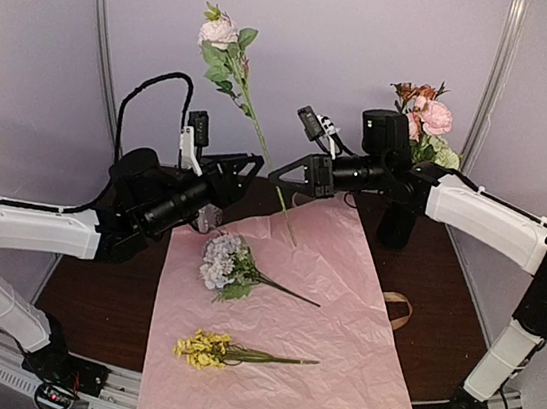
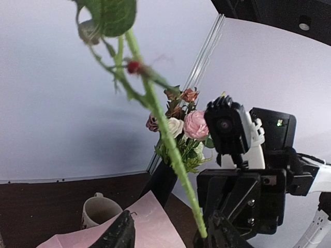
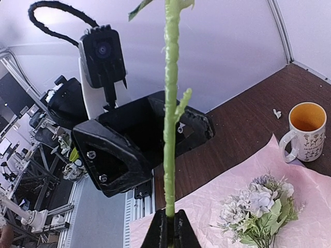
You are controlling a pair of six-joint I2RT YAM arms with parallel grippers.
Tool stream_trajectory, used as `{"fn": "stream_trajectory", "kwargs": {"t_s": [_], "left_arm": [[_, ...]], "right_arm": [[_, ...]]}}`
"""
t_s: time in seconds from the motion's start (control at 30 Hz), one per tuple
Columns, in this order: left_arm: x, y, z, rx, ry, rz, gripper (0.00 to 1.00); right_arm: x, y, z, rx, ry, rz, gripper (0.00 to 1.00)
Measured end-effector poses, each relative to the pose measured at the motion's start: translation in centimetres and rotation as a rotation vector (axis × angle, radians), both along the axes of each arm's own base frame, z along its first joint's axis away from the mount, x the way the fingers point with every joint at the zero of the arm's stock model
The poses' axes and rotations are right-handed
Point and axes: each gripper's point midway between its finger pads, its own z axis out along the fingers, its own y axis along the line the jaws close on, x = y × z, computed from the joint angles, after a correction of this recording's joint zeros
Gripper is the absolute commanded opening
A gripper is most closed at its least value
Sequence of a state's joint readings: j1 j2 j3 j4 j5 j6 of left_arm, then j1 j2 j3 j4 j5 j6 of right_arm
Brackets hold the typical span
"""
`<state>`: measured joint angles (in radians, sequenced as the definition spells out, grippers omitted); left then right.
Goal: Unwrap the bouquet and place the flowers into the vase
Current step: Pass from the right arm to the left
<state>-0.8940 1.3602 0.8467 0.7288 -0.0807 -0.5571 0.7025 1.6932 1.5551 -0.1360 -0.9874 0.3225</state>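
A long-stemmed pale pink rose stands upright above the table's middle. My right gripper is shut on its green stem near the lower end, and the fingertips pinch it. My left gripper faces the right one and is open; the stem is just ahead of its fingertips. The black vase at the back right holds several flowers. A lilac bloom and a yellow cluster lie on the unfolded pink paper.
A beige ribbon lies on the dark table right of the paper. A cream mug with orange inside stands beyond the lilac bloom. Pale walls enclose the back.
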Motion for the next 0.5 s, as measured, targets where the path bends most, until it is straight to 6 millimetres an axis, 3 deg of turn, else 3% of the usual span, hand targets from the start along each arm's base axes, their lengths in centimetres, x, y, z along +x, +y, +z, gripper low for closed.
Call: {"fn": "stream_trajectory", "kwargs": {"t_s": [0.23, 0.37, 0.5], "left_arm": [[0.1, -1.9, 2.8, -0.099, -0.043, -0.074, 0.33], [0.3, -2.3, 2.8, -0.12, -0.026, -0.087, 0.25], [0.5, -2.6, 2.2, -0.126, -0.003, -0.095, 0.24]], "right_arm": [[0.0, 0.0, -1.2, -0.004, 0.028, -0.003, 0.0], [-0.2, -0.1, -0.8, 0.008, 0.015, -0.002, 0.0], [-0.6, -0.5, -0.4, 0.02, 0.003, -0.002, 0.0]]}}
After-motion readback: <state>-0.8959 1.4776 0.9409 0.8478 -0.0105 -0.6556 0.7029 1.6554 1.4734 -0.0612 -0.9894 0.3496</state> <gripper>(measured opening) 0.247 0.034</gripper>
